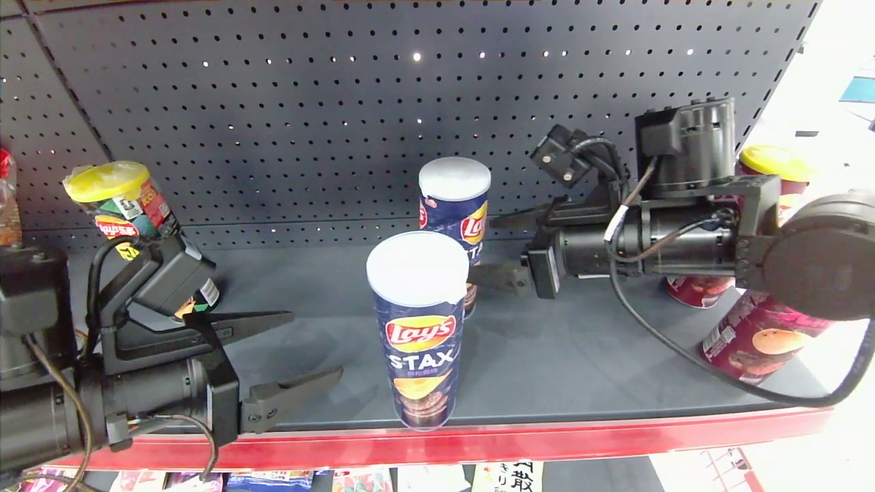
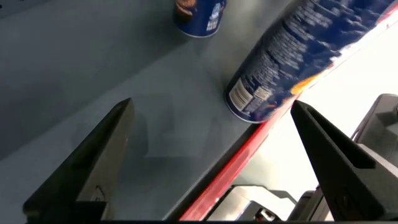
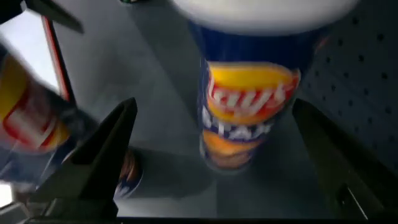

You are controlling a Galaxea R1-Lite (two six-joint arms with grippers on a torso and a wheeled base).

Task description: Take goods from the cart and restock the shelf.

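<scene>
Shelf (image 1: pixel 547 355): grey, with a red front edge and a wall of holes behind.
Right tool (image 1: pixel 487 249): wide open at the back edge, one finger on each side of the back blue can (image 1: pixel 454 205). I cannot tell if they touch it.
Left tool (image 1: pixel 314 345): wide open, holding nothing, at the front left corner.
Front blue can (image 1: pixel 418 335): stands at the middle of the front edge.
Step now: I think I am letting go of the back blue can. I should keep that tool wide and pull it straight away, slowly, so no finger tips the can.
Blue cans: two.
Red cans (image 1: pixel 755 342): two that I can see, at the right end, both upright.
Yellow-lid can (image 1: pixel 119 198): one, in the back left corner.
</scene>
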